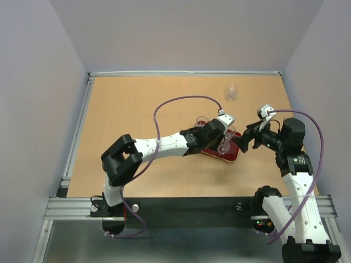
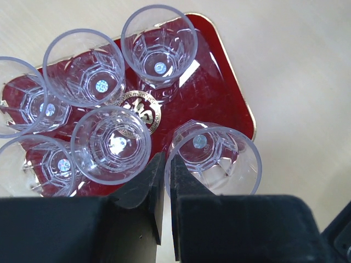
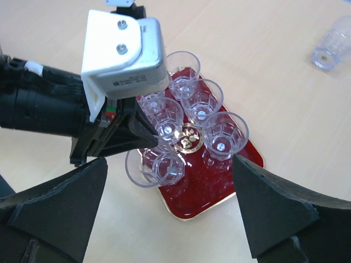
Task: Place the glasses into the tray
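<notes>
Nearest the arm bases, the right gripper hangs just beside the red tray, its jaws spread wide with nothing between them. The left gripper is pinched narrow on the rim of one glass at the tray's corner (whether its base rests there I cannot tell). Five more glasses stand upright in the tray, crowded around its gold emblem. A seventh glass sits well beyond on the table.

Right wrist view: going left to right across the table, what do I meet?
Left hand pinching the held glass → tray carrying the other glasses → lone glass apart at the far right.
</notes>
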{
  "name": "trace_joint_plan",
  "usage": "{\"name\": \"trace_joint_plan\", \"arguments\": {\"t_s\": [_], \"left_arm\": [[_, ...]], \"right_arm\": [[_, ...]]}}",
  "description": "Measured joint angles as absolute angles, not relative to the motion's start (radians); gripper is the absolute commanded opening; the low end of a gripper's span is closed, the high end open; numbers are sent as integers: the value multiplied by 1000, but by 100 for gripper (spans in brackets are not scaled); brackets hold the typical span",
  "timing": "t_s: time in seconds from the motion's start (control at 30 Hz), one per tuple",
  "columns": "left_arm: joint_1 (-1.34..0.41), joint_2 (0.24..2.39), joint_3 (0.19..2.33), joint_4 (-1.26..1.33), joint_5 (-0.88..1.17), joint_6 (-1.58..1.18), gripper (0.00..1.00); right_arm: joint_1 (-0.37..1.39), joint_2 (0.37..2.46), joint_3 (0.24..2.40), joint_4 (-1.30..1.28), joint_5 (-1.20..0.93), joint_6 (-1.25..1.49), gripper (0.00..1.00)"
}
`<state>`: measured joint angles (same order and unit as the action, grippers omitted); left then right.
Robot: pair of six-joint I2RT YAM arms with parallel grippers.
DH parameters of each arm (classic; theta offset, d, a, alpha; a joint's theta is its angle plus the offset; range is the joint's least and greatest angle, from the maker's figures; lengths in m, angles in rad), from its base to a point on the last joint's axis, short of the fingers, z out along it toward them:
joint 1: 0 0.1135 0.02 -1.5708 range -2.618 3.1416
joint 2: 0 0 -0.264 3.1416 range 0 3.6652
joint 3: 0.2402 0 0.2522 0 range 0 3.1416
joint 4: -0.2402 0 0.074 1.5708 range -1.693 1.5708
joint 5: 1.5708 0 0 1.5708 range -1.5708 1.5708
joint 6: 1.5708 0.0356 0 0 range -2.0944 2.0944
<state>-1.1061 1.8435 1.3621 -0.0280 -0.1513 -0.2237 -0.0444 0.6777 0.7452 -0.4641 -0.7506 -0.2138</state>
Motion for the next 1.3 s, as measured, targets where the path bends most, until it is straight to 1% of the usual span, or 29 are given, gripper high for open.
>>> {"name": "trace_joint_plan", "arguments": {"t_s": [0.23,0.47,0.73,0.8,0.83,0.93,0.97,1.07,1.3], "left_arm": [[-1106,1894,1395,-30,-156,-209,0],[-1106,1921,1440,-27,-170,-199,0],[-1106,1969,1444,-29,-181,-196,1],[-1106,1970,1445,-29,-185,-195,6],[-1106,1971,1448,-29,-186,-195,12],[-1106,1971,1456,-28,-189,-195,25],[-1106,1971,1457,-27,-190,-195,32],[-1106,1972,1460,-27,-193,-194,37],[-1106,1972,1460,-28,-194,-195,41]], "right_arm": [[-44,675,745,-464,-673,-152,100],[-44,664,745,-464,-651,-131,100],[-44,649,745,-464,-645,-126,100],[-44,645,745,-464,-645,-125,100],[-44,644,745,-464,-645,-125,100],[-44,641,745,-464,-644,-125,100],[-44,642,745,-464,-643,-123,100],[-44,642,745,-464,-643,-122,100],[-44,641,745,-464,-642,-115,100]]}}
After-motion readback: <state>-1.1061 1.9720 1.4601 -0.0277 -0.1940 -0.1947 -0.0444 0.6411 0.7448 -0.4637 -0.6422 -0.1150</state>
